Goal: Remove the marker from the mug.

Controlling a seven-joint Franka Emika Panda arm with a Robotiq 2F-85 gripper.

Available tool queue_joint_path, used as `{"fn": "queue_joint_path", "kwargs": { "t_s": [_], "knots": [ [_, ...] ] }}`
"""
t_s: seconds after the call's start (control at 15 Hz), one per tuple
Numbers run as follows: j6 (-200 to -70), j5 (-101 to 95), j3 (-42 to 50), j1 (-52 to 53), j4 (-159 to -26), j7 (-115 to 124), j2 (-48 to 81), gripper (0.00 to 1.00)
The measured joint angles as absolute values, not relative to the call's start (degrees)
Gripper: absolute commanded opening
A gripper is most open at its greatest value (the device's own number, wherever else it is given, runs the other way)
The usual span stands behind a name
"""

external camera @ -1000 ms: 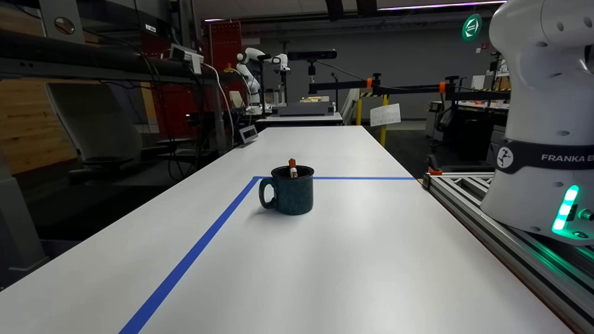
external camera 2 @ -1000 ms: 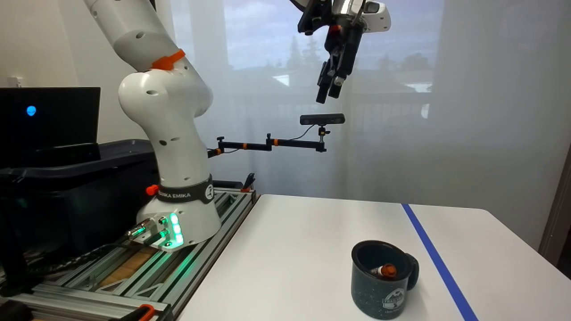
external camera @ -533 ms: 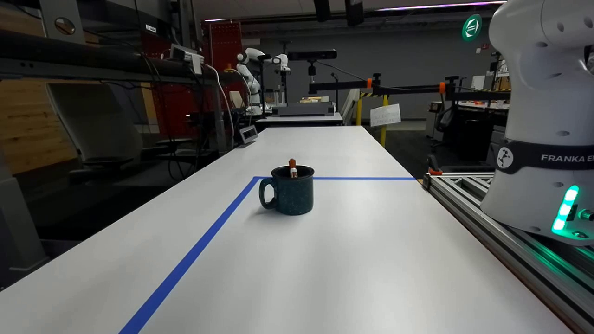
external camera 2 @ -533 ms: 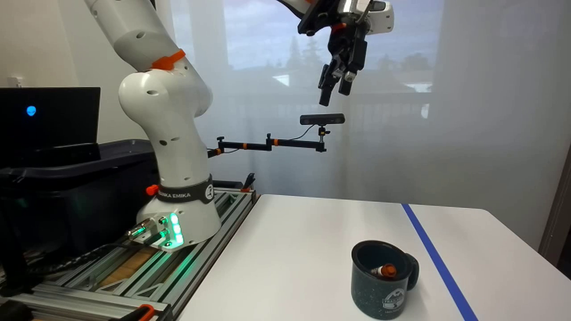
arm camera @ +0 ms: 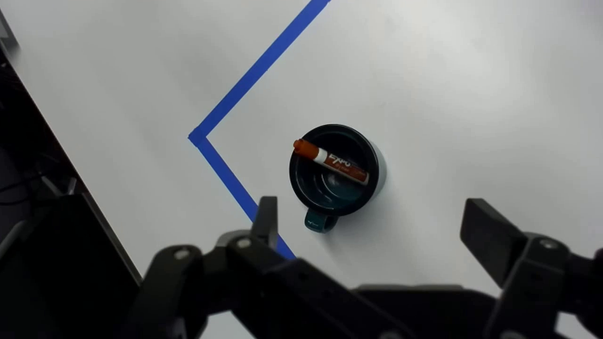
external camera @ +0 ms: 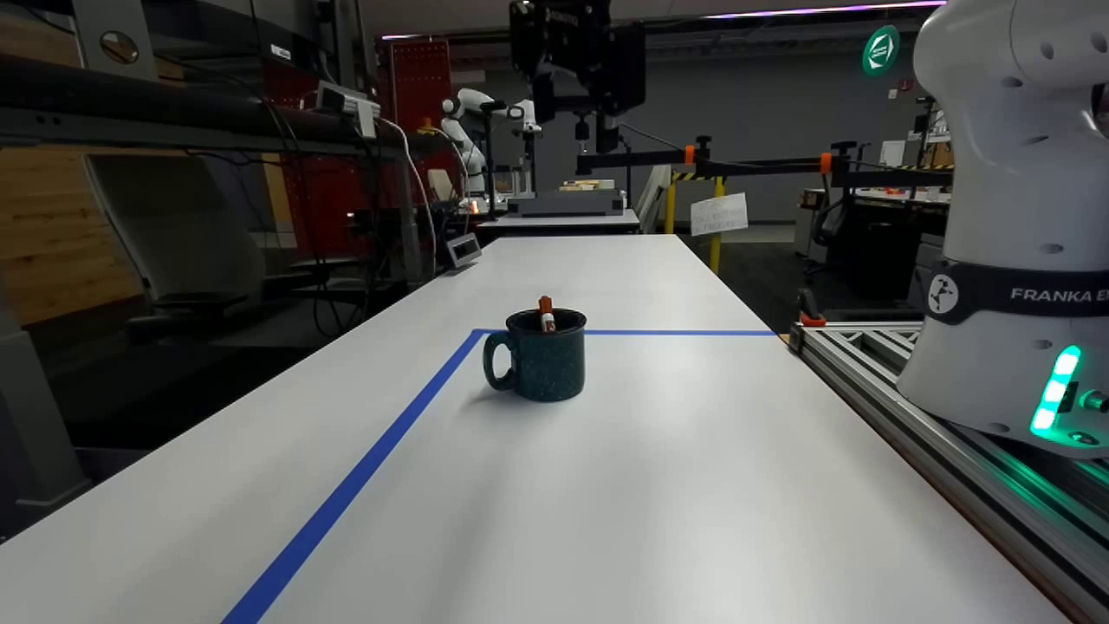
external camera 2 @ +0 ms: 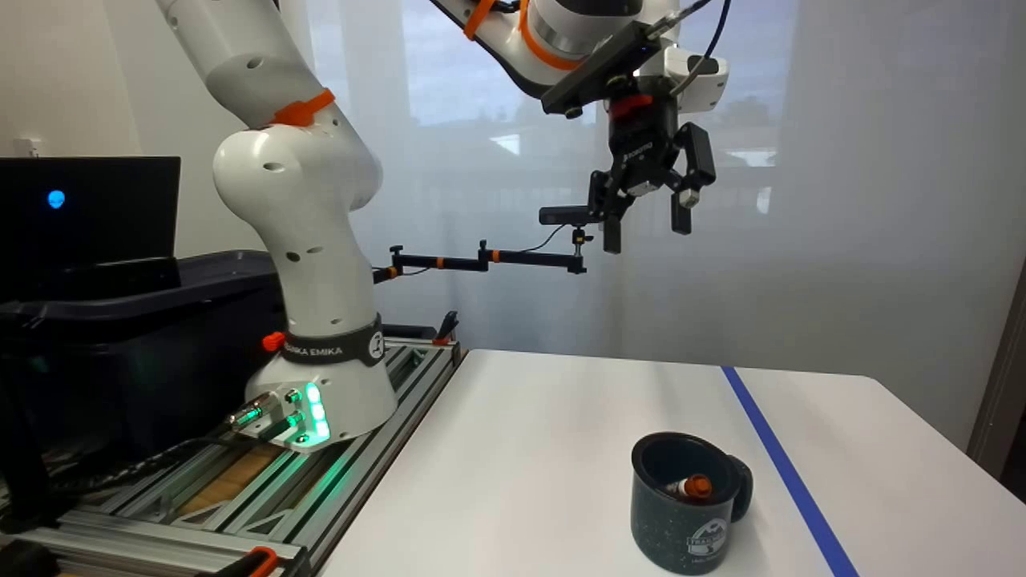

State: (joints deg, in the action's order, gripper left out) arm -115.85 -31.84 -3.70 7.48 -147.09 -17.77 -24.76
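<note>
In an exterior view, the speckled mug [external camera: 552, 364] is placed well inside table edges [external camera: 191, 439]; in an exterior view, the Robotiq gripper [external camera 2: 647, 235] is pointed downward, fingers spread; in the wrist view, the Expo marker [arm camera: 332, 162] is leaned inside the mug.

The mug [external camera: 549, 362] is dark teal, seemingly pale-speckled, the marker [arm camera: 332, 161] rust-orange and white

In both exterior views the mug [external camera: 553, 366] hides the lower end of the marker [external camera: 547, 315] from you, while the wrist view's bottom edge crops your gripper [arm camera: 370, 212].
</note>
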Motion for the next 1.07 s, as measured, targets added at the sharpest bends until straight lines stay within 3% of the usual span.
{"fn": "queue_joint_path", "kwargs": {
  "t_s": [0.47,1.07],
  "knots": [
    [-117.3,-32.0,-3.4,7.5,-147.7,-18.8,-24.7,1.00],
    [-131.4,-31.8,1.7,7.5,-152.8,-36.5,-20.8,1.00]
  ]
}}
